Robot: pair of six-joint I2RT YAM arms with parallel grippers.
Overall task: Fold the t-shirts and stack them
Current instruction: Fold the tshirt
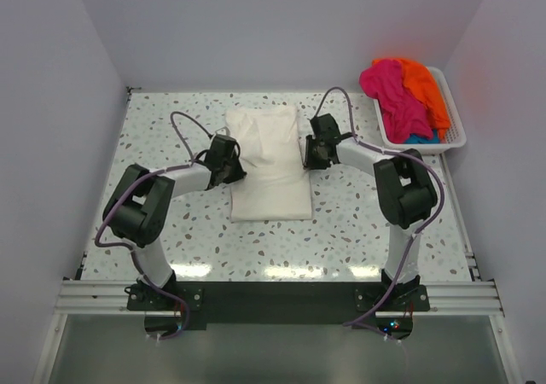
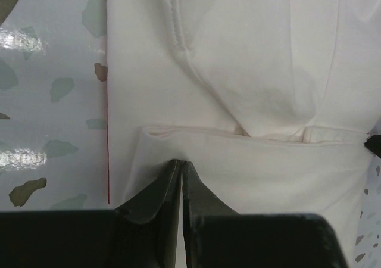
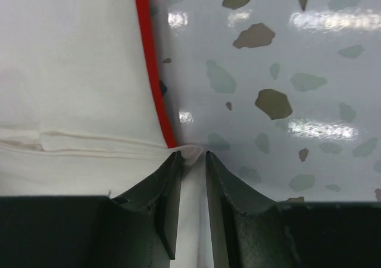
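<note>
while both grippers (image 2: 180, 164) (image 3: 191, 156) are at the cream t-shirt (image 1: 269, 158) edges, basket (image 1: 454, 136) of tees (image 1: 401, 94) far right

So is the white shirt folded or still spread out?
Partly folded: the white shirt lies as a narrow strip, sides turned in, layered edges visible in both wrist views.

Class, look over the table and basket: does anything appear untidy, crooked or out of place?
Only the basket at the far right: pink and orange shirts are heaped unfolded, spilling over its rim. The white shirt lies flat and straight between both grippers.
</note>
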